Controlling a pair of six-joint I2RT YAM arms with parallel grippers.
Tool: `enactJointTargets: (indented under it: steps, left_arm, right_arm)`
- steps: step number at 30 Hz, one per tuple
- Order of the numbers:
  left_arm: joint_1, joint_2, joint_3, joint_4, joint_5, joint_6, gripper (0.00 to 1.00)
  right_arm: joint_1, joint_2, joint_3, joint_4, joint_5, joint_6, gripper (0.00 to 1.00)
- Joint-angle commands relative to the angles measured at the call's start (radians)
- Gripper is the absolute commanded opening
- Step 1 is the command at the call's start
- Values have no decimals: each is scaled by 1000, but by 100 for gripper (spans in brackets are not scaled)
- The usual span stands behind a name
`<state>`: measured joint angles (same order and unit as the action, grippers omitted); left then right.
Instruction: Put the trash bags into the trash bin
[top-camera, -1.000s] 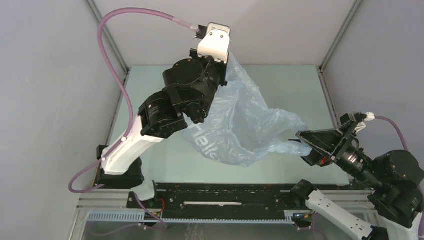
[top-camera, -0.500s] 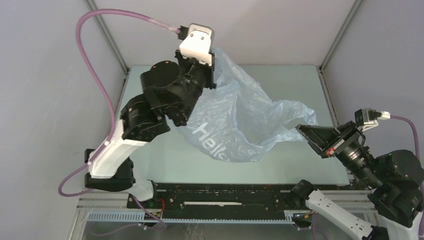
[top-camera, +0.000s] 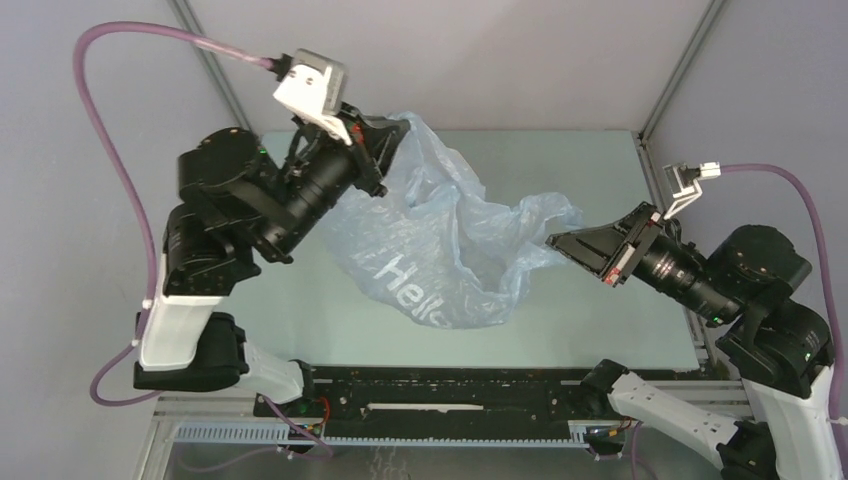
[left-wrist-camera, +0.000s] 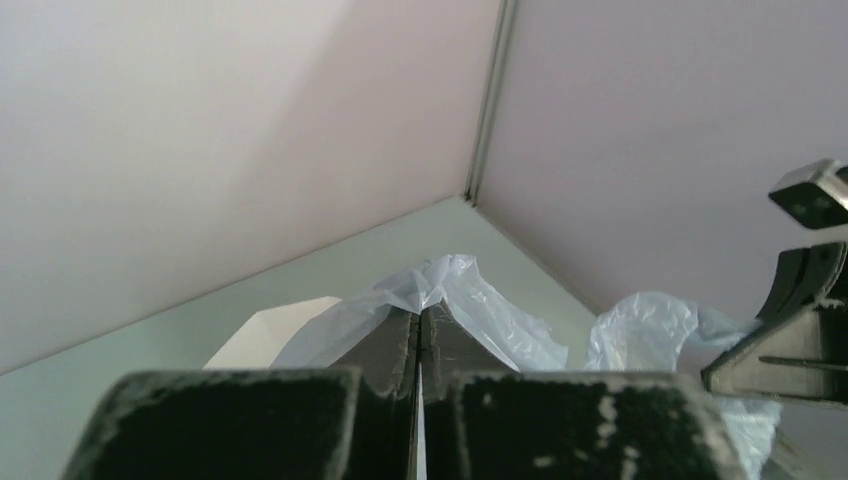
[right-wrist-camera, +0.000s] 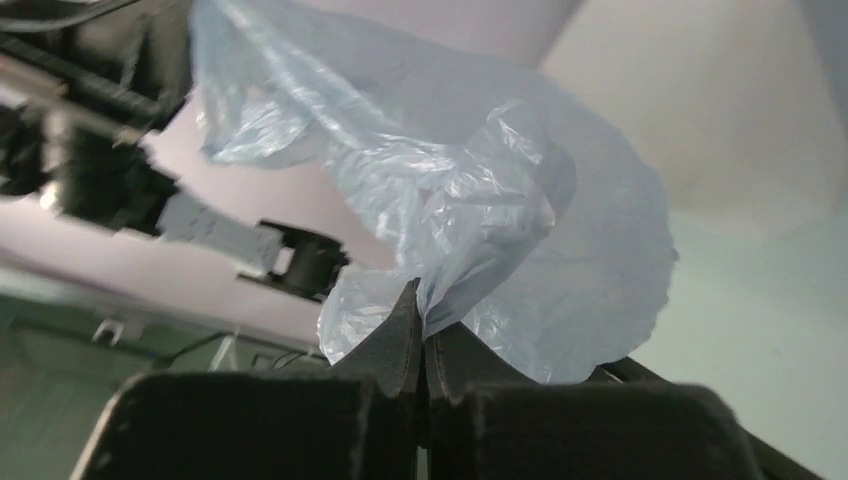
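The trash bag (top-camera: 450, 250), thin pale-blue film with whitish print, hangs stretched above the table between both grippers. My left gripper (top-camera: 388, 135) is shut on its upper left edge; in the left wrist view the film (left-wrist-camera: 470, 300) drapes over the tips of the left gripper (left-wrist-camera: 418, 312). My right gripper (top-camera: 555, 243) is shut on the bag's right edge, and the right wrist view shows film (right-wrist-camera: 450, 200) pinched at the tips of the right gripper (right-wrist-camera: 420, 300). A white angled part of the trash bin (left-wrist-camera: 265, 335) shows behind the bag; from above the bin is hidden.
Grey enclosure walls with metal posts (top-camera: 665, 90) close in the pale green table (top-camera: 590, 170) at the back and sides. A black rail (top-camera: 450, 385) runs along the near edge between the arm bases. The right gripper's body (left-wrist-camera: 800, 330) shows in the left wrist view.
The right gripper has shut on the bag's right edge and moved left and toward the back. The left arm has swung left with its corner, spreading the bag wider.
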<state>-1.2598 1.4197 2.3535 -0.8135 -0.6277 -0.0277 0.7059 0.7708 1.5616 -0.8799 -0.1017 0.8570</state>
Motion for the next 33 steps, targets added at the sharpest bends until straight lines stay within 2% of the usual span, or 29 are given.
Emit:
enactJointTargets:
  steps: [1,5,10,12,14,18,20,22,26,28,31,33]
  left_arm:
    - [0,-98,50,137,-16,-16,0]
    - [-3,-219,-60,340,-132,136,0]
    - [-3,-274,-78,509,-223,341,0]
    - [-3,-266,-104,658,-269,440,0]
    - [-2,-222,-94,776,-282,550,0]
    - [4,-44,87,880,-258,750,0]
    - [16,26,122,934,-249,817,0]
    - [52,35,69,932,-218,760,0]
    - [172,74,22,767,-195,467,0]
    - [189,92,14,704,-164,350,0]
    - [188,111,5,635,-115,224,0]
    - [188,125,-8,599,-104,177,0]
  right_arm:
    - [6,-12,-50,368,-314,-14,0]
    - [11,51,-128,777,-458,147,0]
    - [32,247,-34,1001,-512,216,0]
    - [31,313,-4,1113,-513,250,0]
    - [10,383,49,1159,-497,293,0]
    - [-92,501,173,1166,-523,392,0]
    - [-142,520,202,1190,-535,427,0]
    - [-193,505,209,1143,-535,419,0]
    - [-294,398,57,958,-506,441,0]
    - [-305,343,-23,954,-542,439,0]
    - [-285,284,-35,716,-534,360,0]
    - [-317,239,-80,659,-549,362,0]
